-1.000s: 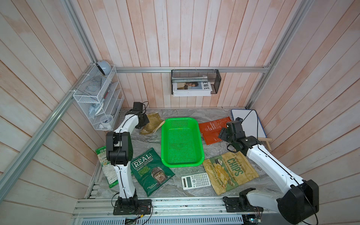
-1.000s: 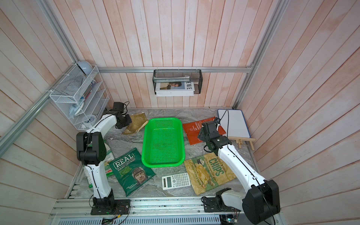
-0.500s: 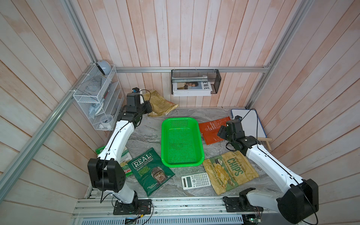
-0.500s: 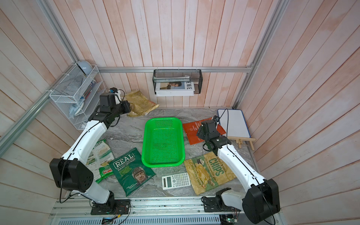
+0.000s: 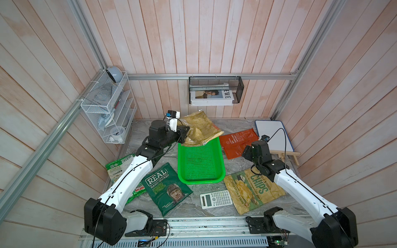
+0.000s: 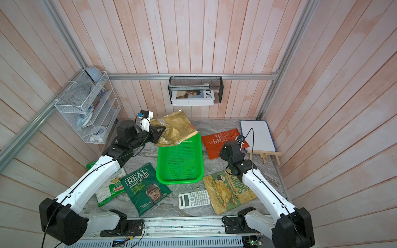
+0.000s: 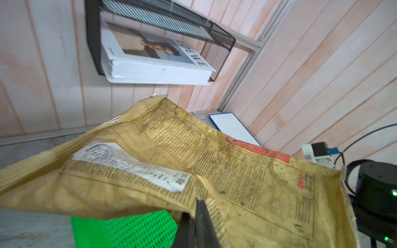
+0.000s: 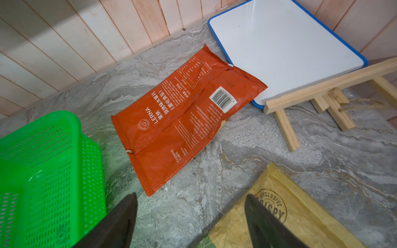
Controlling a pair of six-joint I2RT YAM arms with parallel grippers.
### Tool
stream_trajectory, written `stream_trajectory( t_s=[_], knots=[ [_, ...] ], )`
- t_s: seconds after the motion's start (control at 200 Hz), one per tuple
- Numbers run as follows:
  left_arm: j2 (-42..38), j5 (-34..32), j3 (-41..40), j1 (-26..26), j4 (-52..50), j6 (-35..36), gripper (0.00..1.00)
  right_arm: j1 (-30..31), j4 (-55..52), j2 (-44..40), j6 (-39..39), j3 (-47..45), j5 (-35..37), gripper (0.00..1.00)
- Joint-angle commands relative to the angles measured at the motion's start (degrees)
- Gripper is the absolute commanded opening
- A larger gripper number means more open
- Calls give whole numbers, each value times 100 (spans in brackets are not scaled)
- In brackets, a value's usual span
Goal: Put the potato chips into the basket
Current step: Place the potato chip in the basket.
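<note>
Only your left wrist view is showing fine print on the tan bag (image 7: pixel 193 161) — left pincer (image 7: pixel 198 214) is pinching it above the basket (image 5: pixel 200 163), right pincer (image 8: pixel 190 199) gaping wide.

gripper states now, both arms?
Left gripper: shut on the tan-gold chip bag, held up over the basket at its far end.
Right gripper: open, empty.

- Grey marbled bench (image 5: pixel 227 124).
- Green perforated basket (image 5: pixel 200 181) in the middle.
- Orange-red bag (image 5: pixel 236 141) on its right, touching a blue-rimmed whiteboard (image 5: pixel 270 133); wooden easel (image 5: pixel 285 152) beside.
- Along the front: "REAL" bag (image 5: pixel 165 189), calculator (image 5: pixel 216 199), "CHIPS" bag (image 5: pixel 251 191).
- White-green bag (image 5: pixel 116 169) at the left edge.
</note>
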Motion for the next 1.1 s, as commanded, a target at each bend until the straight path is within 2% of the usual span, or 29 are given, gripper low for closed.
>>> stream_trajectory(
  t_s=[0.0,0.065,0.175,0.325,0.52,0.8,0.835,0.855,0.87,0.95,0.985,1.095],
  knots=[
    [381,398,-205,-155,868,-270,0,-10,186,-226,-26,-54,248,83],
    [697,675,-172,-160,891,-331,0,-9,98,-282,-142,57,210,83],
    [1092,755,-235,-178,1048,-353,0,-12,4,-408,-206,68,227,84],
    [1410,847,-218,-178,872,-39,0,-11,3,-623,15,-165,244,84],
    [1517,460,-241,-187,727,314,0,-13,57,-689,277,-360,179,84],
    [1795,-415,-137,-187,64,889,0,-11,14,-698,176,-340,223,84],
    [1847,-551,-107,-187,-45,893,18,-14,13,-690,159,-338,235,84],
    [1882,-639,-79,-186,-115,894,38,-12,11,-688,148,-331,236,84],
    [1900,-702,-53,-186,-173,895,49,-12,8,-689,141,-329,232,84],
    [2011,-815,113,-187,-444,889,77,-14,-11,-697,121,-321,236,84],
    [2014,-813,137,-192,-474,864,82,-11,-20,-697,113,-329,236,84],
    [1904,-857,144,-195,-441,881,82,-8,-53,-689,102,-329,170,84]
  ],
)
